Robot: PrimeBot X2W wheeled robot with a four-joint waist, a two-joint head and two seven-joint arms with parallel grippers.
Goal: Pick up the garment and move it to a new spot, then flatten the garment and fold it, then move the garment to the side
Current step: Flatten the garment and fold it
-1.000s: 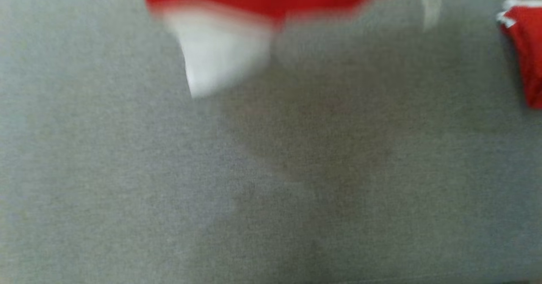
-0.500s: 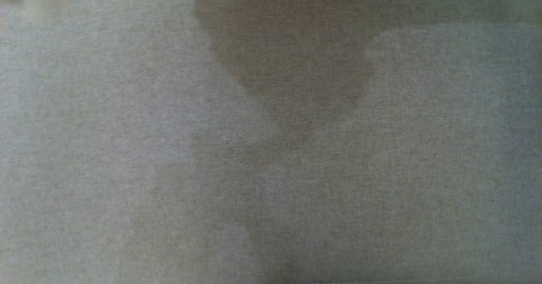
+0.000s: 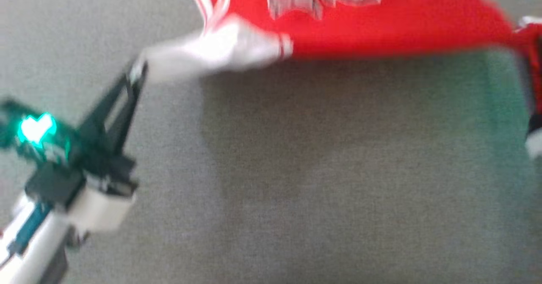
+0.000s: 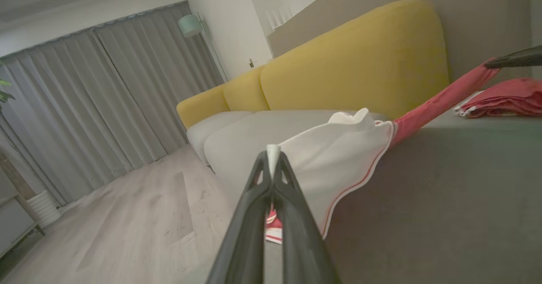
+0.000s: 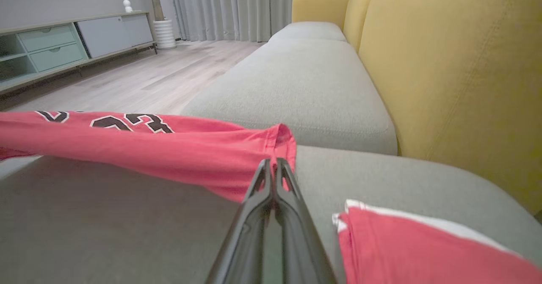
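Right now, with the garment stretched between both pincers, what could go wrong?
The left pincer pinches only the tip of the white sleeve, so it may slip free. The folded red garment lies close by the right pincer; lowering the stretched garment could cover or drag it.

A red-and-white cloth jersey [image 3: 381, 26] spans above the grey fabric sofa seat [image 3: 338, 169], with the left gripper [image 3: 137, 70] at its left end and the right gripper [image 5: 273, 162] at its right. A folded red cloth [image 5: 402, 250] lies on the seat further right.
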